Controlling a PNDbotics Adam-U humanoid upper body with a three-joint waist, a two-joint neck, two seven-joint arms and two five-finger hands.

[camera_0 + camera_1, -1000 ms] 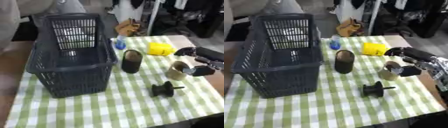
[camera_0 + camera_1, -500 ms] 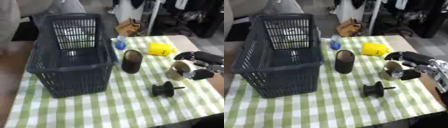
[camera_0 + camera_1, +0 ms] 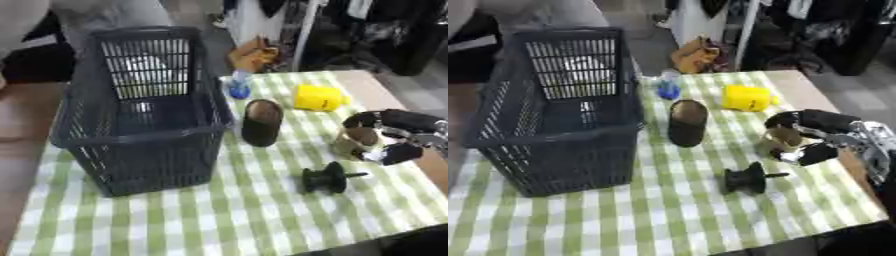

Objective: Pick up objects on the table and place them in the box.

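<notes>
right robot hand (image 3: 811, 137): fingers open at the tan cup (image 3: 779, 141)
basket (image 3: 140, 105): on the checked desk (image 3: 219, 215), well left

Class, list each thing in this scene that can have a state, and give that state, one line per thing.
basket: upright on the table, open top.
dark cylinder: standing on the cloth, untouched.
yellow object: on the cloth, untouched.
blue bottle: standing beside the basket.
black knobbed object: on the cloth.
tan roll: on the cloth, not held.
right hand: fingers open at the tan roll.

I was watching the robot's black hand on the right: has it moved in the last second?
Yes. The right hand has closed in toward the tan cup, its fingers now open at it, judged against the unmoved yellow object.
</notes>
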